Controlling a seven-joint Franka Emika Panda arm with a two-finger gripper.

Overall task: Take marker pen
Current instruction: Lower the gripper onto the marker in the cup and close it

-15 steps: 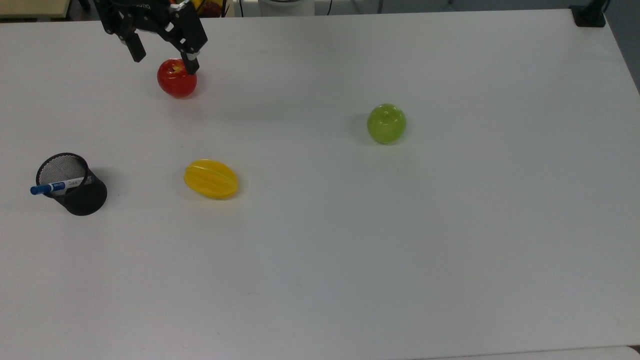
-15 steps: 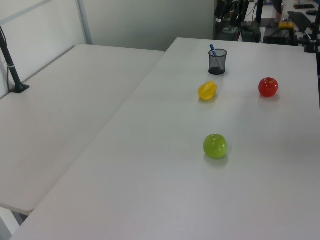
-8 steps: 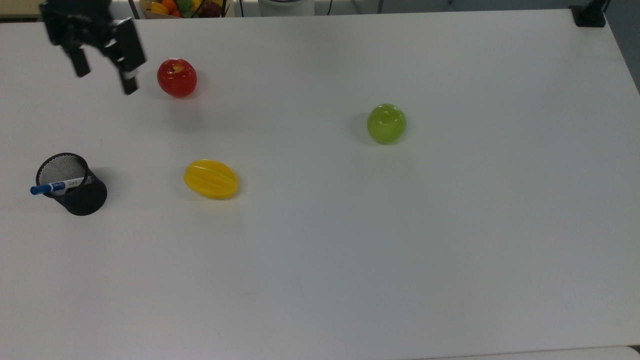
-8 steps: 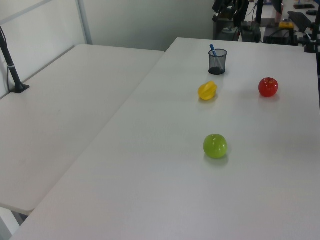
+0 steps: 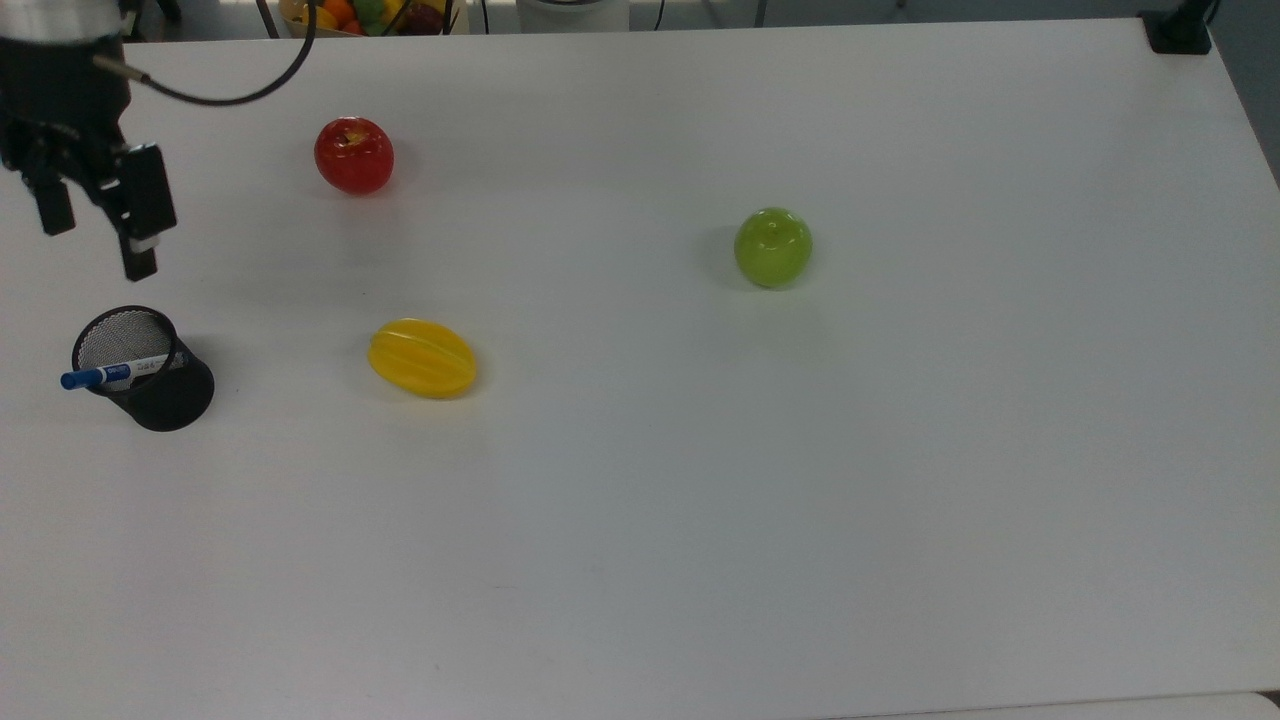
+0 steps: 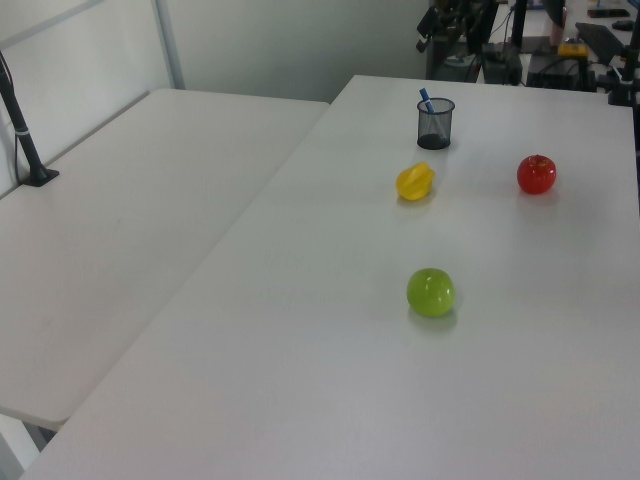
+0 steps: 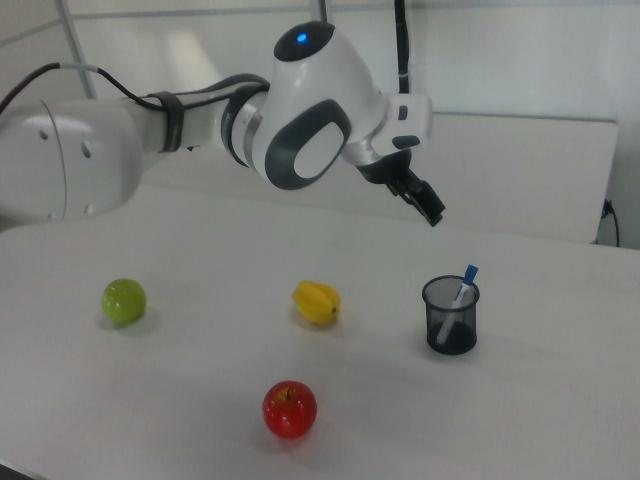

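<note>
The claw (image 5: 98, 248) hangs empty with fingers spread wide at the top view's upper left, above the mesh cup (image 5: 150, 375) where the marker (image 5: 112, 374) leans, blue cap out.

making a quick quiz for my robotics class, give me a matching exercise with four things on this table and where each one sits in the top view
Things:
1. marker pen
2. red apple
3. green apple
4. hand

Places, all in the top view:
A. alone, furthest toward the top view's right of the four
B. standing in the black mesh cup, blue cap poking over the rim
C. above the table near the top view's left edge, above the cup in the picture
D. near the far edge, up from the yellow fruit

Pairs: 1-B, 2-D, 3-A, 4-C
</note>
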